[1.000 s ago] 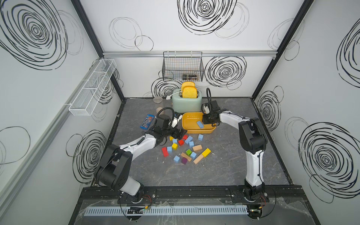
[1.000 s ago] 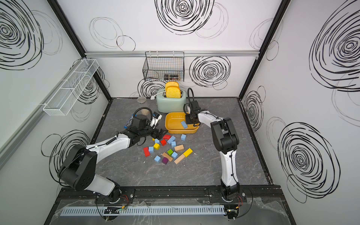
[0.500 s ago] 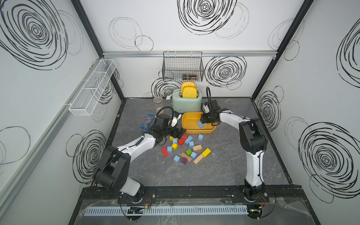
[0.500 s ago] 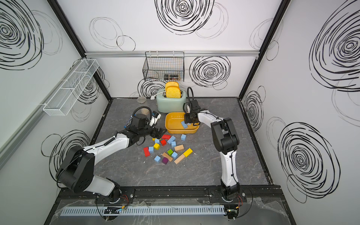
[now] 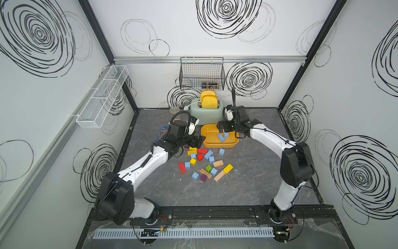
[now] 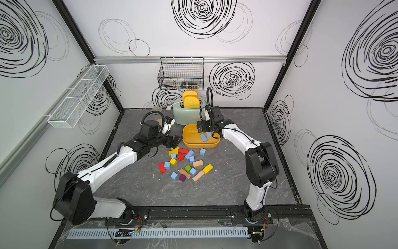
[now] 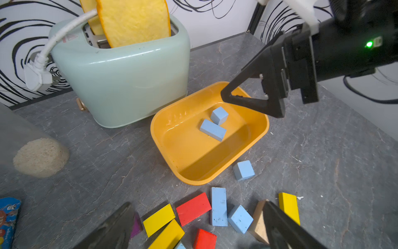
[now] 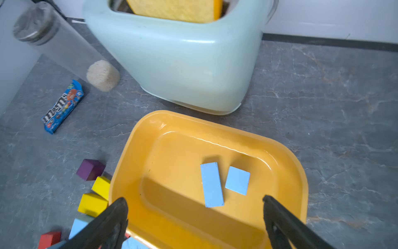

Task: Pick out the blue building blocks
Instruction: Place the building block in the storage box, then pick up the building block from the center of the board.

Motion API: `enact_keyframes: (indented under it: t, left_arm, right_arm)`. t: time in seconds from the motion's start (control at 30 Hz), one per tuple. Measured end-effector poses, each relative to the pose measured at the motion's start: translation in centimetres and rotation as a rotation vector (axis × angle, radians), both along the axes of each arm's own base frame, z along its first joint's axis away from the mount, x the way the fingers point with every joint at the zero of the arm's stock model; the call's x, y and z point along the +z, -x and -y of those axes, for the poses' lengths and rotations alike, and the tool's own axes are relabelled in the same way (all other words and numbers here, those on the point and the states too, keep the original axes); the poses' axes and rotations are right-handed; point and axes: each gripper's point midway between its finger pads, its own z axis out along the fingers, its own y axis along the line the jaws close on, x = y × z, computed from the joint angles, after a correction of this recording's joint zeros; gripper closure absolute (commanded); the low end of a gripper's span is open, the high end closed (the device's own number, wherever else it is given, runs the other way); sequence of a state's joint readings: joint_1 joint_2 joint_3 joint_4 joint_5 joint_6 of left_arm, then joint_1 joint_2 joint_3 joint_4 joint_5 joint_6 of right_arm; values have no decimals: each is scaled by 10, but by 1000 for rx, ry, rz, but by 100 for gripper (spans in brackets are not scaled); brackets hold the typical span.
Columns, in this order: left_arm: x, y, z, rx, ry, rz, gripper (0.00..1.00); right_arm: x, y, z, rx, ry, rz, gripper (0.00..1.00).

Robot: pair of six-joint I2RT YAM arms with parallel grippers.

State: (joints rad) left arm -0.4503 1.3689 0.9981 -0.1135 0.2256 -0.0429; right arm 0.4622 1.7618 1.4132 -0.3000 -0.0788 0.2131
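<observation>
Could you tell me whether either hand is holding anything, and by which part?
Nothing is held. The right hand is open above the yellow tray, where two blue blocks lie free; the left hand is open and empty too.

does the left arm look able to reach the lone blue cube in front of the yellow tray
Probably yes: the left gripper hangs open nearby, and the blue cube sits apart beside the yellow tray, nothing over it.

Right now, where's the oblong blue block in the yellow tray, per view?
Top view: oblong blue block in the yellow tray, beside a blue cube.
Top view: block in the same spot in the tray.
Left wrist: block mid-tray, beside the cube.
Right wrist: block mid-tray, beside the cube.
Shared landmark: mint toaster behind the tray.
</observation>
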Motion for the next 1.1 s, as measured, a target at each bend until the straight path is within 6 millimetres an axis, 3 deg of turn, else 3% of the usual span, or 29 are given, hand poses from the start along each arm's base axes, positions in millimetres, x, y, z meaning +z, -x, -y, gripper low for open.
enact_keyframes:
  t: [0.2,0.37,0.5,0.77,1.1]
  left_arm:
    - [21,21,4,-14,-35,-15,4]
    - [31,41,-6,5,-71,-30,4]
    - [28,58,-12,18,-94,-78,4]
    - [-8,91,-13,58,-143,-245,4]
    - [-73,130,-24,133,-179,-441,3]
  right_arm:
    - [31,33,3,42,-60,52,2]
    - [49,78,8,92,-112,123,2]
    - [51,116,10,132,-148,154,2]
    - [46,185,-3,250,-202,177,2]
    - [15,232,-11,359,-219,119,2]
